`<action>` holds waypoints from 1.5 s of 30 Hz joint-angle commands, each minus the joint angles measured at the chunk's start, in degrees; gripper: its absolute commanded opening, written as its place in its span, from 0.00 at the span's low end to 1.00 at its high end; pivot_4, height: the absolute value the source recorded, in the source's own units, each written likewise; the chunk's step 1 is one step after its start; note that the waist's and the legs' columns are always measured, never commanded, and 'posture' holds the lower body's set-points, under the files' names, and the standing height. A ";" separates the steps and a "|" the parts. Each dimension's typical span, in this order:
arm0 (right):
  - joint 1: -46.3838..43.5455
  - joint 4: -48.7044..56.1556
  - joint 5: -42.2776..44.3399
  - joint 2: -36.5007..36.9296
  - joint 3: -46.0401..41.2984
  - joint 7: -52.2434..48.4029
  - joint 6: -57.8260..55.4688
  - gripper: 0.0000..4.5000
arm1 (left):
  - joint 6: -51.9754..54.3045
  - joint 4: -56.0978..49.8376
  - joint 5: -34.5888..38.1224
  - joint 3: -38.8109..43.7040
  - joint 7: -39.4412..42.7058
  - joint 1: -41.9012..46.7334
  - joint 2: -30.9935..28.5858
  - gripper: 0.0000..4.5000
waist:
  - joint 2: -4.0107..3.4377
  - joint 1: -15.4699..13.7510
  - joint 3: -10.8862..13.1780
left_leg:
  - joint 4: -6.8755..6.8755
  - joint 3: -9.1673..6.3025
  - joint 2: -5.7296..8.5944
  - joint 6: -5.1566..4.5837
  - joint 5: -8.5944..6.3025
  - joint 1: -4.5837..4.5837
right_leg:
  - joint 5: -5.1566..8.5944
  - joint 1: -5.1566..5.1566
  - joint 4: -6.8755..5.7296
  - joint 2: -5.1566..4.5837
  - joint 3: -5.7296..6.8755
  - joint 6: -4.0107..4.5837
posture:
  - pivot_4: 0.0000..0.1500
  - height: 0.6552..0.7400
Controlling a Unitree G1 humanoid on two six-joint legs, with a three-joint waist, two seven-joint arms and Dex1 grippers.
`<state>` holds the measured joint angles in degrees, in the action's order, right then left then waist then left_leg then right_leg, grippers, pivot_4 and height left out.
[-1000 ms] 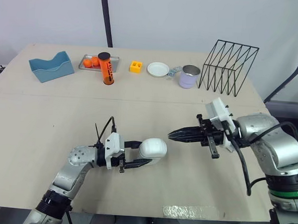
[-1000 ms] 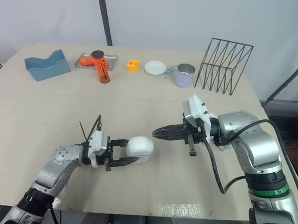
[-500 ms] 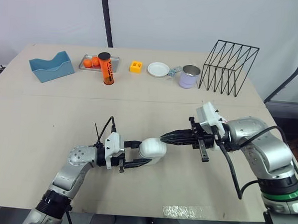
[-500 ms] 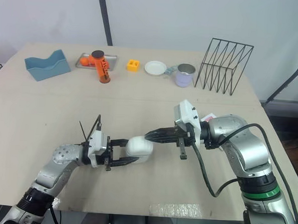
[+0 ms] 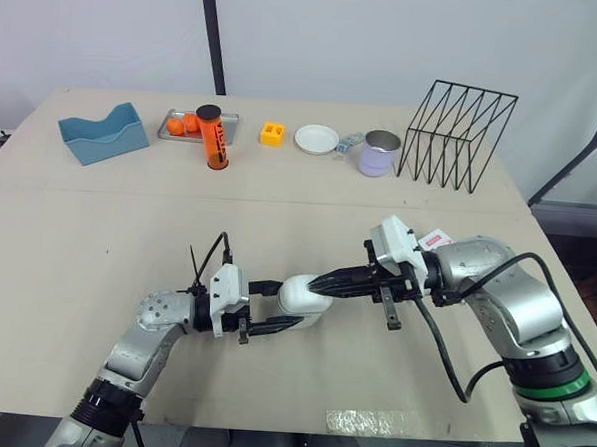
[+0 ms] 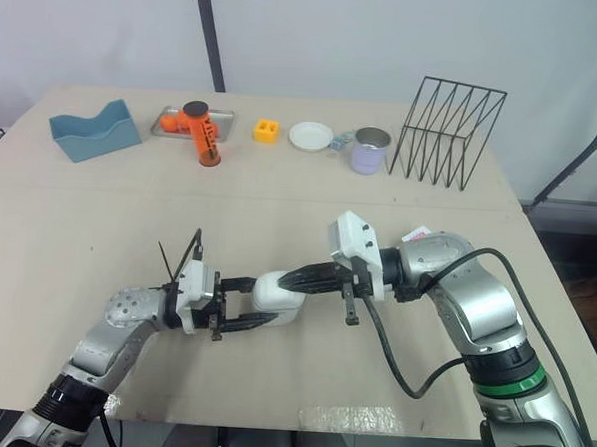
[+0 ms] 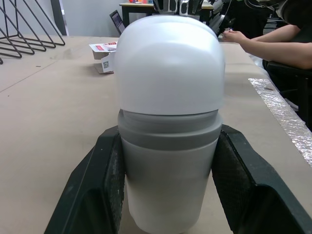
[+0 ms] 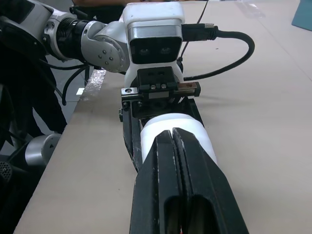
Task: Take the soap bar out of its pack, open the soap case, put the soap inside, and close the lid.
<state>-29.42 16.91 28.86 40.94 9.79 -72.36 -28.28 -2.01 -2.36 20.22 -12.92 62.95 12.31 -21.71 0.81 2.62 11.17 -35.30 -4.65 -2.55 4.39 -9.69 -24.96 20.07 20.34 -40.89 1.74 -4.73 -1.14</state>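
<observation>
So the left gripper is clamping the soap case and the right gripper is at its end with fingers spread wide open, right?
Not quite. The right gripper has its fingers pressed shut, not spread, as the right wrist view shows. The rest holds: the left gripper clamps the soap case, with the right gripper at its end.

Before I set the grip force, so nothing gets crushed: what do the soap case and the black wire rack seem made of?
The soap case is probably hard plastic, smooth with a soft sheen; white domed lid meets a grey band at a clean seam. The wire rack is likely metal, black coated: thin straight rods.
</observation>
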 commanded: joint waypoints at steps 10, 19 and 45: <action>-2.13 -1.36 -6.66 0.10 6.97 1.62 0.00 0.01 | -0.16 -0.79 -0.01 0.77 -0.20 0.78 -0.45 0.45 | 0.01 0.07 -0.04 | 0.02 0.03 -0.03 0.00 0.00 0.41 | 0.15 -0.39 0.01 0.02 -0.04 -0.26 | 1.00 1.00; -3.27 -1.82 -10.15 0.66 10.29 2.72 -0.79 0.01 | -0.05 -0.14 -0.09 0.94 -0.53 1.49 -0.02 0.45 | 0.02 0.09 -0.10 | 0.04 0.03 -0.05 0.00 0.00 0.71 | 0.19 -0.70 0.06 0.04 -0.05 -0.33 | 1.00 1.00; -4.34 0.39 -14.79 1.14 16.76 3.97 -3.42 0.01 | 0.37 0.79 -0.72 0.74 0.25 1.54 0.14 0.45 | 0.55 0.10 -0.91 | 0.46 0.09 -0.06 0.02 0.01 1.20 | 0.22 -1.08 0.39 0.02 -0.14 -0.37 | 1.00 1.00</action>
<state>-36.55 20.04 19.09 40.79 20.16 -68.20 -28.68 -0.14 -0.42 19.41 -12.55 63.01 12.83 -21.51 1.36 2.71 10.27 -34.83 -4.55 -2.62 4.41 -9.69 -23.74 20.29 19.25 -40.49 1.76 -4.87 -1.51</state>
